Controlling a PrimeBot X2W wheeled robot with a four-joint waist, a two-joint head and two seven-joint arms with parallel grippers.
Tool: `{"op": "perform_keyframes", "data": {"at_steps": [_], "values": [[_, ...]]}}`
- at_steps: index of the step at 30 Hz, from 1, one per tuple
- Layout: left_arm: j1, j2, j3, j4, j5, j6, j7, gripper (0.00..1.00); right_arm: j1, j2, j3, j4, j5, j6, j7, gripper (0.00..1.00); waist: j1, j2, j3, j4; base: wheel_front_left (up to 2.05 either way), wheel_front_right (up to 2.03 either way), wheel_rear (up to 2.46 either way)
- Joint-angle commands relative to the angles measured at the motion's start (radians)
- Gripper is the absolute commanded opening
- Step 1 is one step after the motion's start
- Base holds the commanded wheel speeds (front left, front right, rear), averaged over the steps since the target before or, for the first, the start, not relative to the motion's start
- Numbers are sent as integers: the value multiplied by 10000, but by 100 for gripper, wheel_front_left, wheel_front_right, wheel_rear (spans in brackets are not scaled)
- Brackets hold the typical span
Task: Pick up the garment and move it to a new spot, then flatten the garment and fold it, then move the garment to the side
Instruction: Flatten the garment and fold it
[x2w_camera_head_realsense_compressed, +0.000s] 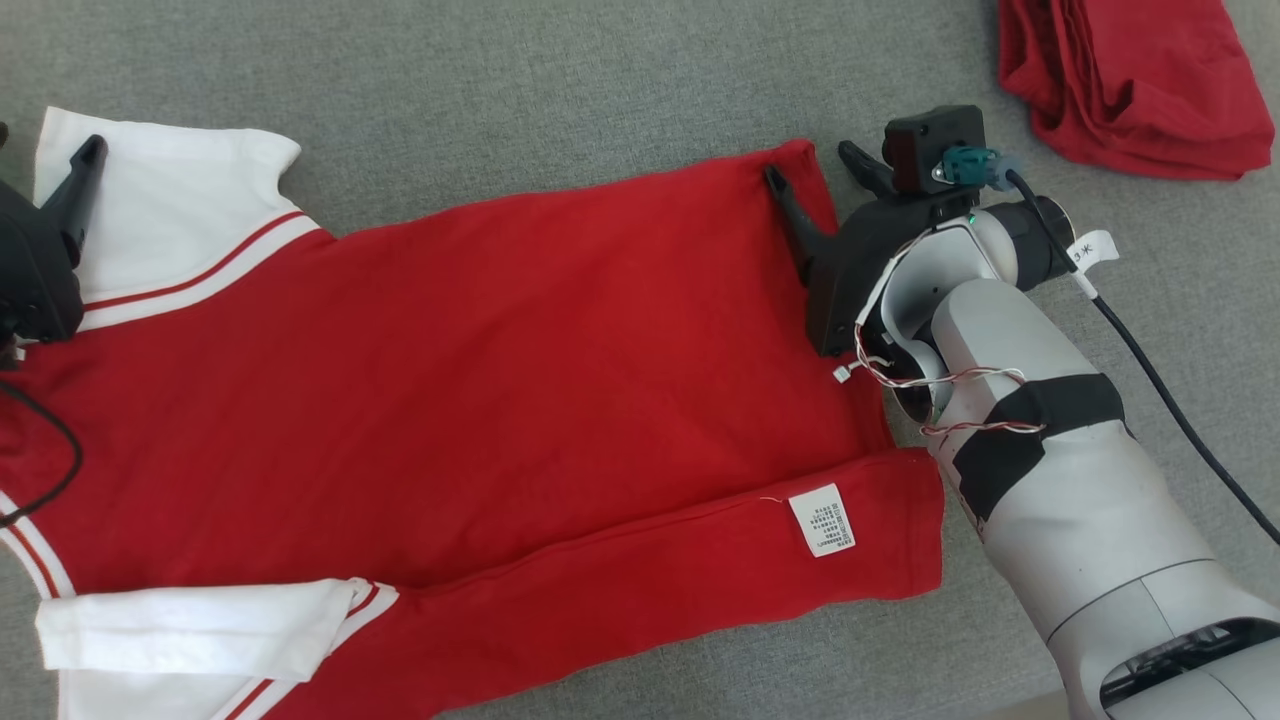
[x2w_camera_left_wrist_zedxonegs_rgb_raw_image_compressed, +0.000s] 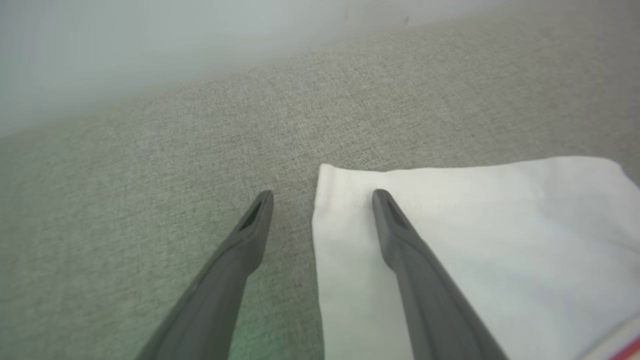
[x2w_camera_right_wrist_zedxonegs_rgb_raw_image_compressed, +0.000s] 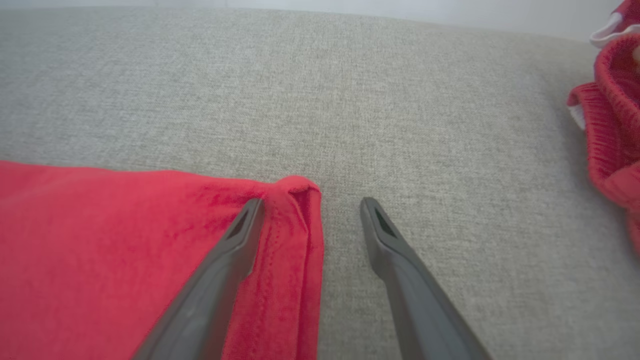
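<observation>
Indoor clothes-folding station, room type unclear, grey woven fabric surface (x2w_camera_head_realsense_compressed: 600, 90), plain pale wall (x2w_camera_left_wrist_zedxonegs_rgb_raw_image_compressed: 150, 40), heaped red clothes (x2w_camera_head_realsense_compressed: 1130, 80)

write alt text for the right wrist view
The right gripper stands open, its dark fingers astride a corner of the red garment: one over the cloth, one over the grey fabric surface. A second red bundle lies at the right edge.

The garment (x2w_camera_head_realsense_compressed: 500, 380), a red shirt with white sleeves (x2w_camera_head_realsense_compressed: 170, 200) (red-striped at the seams), is spread flat on the grey cloth surface (x2w_camera_head_realsense_compressed: 600, 90). Its near long edge is folded over, so that a white label (x2w_camera_head_realsense_compressed: 822, 520) is shown.
</observation>
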Motion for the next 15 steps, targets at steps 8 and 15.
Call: {"op": "perform_keyframes", "data": {"at_steps": [8, 15], "values": [[-208, -110, -669, 256, -930, 21, 329, 0, -269, 28, 863, 480, 717, -29, 419, 0, -1, -2, 297, -14, 0, 0, 0], [-341, -154, -870, 109, -1369, 21, -274, 0, -727, 10, 799, 706, 595, -29, -247, 0, -1, -2, 113, 120, 0, 0, 0]]}}
